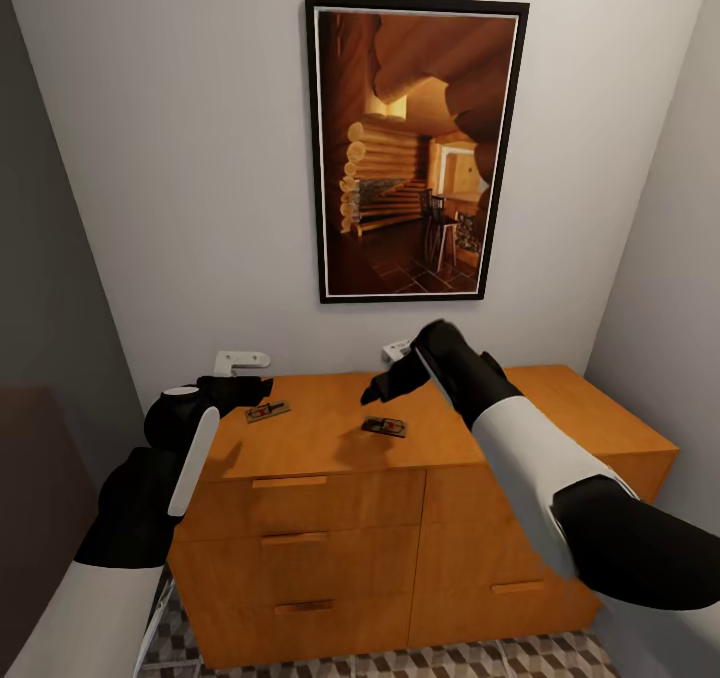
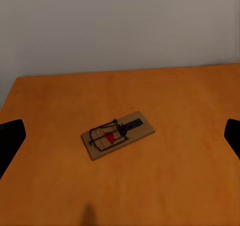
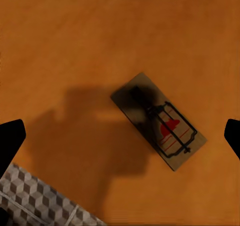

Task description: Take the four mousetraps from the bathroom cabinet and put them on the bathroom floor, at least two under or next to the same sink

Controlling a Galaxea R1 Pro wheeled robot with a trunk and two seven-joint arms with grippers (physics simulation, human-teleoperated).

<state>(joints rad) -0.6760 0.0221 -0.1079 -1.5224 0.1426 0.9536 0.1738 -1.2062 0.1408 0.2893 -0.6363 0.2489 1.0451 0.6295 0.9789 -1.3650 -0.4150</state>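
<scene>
In the head view, the right arm (image 1: 530,458) hides part of the cabinet (image 1: 330,518) worktop behind it, and the cabinet's base is in view just above the picture's lower edge. In both wrist views, only dark tips of the fingers (image 2: 10,136) (image 3: 11,136) show at the picture edges.

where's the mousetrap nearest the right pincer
In the head view, that mousetrap lies flat on the cabinet top near its middle, just below the right pincer.
</scene>
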